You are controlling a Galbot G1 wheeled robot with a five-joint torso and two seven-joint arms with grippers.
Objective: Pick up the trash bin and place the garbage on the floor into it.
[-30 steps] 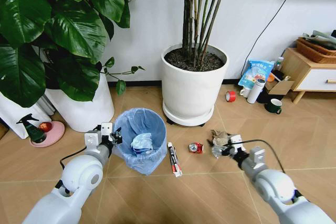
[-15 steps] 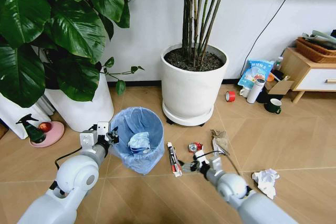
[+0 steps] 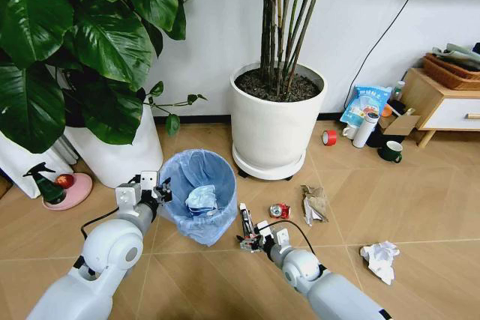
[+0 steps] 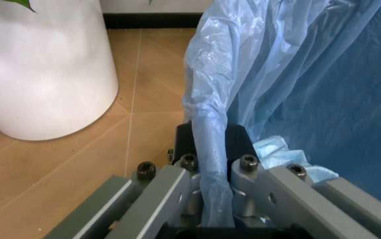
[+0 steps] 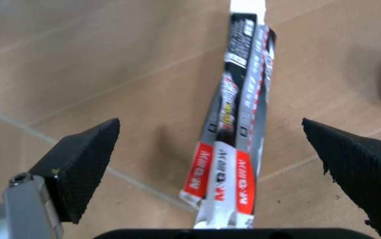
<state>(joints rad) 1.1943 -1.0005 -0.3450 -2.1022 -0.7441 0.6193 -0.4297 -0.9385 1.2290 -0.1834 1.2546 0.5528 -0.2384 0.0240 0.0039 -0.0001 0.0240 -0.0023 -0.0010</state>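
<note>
The small round trash bin lined with crinkly light-blue plastic (image 3: 198,194) stands on the tan chevron floor (image 3: 187,275), holding a light-blue face mask; the left gripper (image 4: 210,199) clamps its rim. The right gripper (image 5: 210,164), spread wide, straddles the dark thin wrapper (image 5: 234,149) beside it.

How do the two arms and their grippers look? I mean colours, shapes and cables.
Both arms are glossy white with rounded shells, and a thin black cable loops along each forearm. The left gripper has grey metal fingers fixed with black bolts, below a boxy grey wrist block. The right gripper has black, wedge-shaped pads with a fine ribbed texture.
</note>
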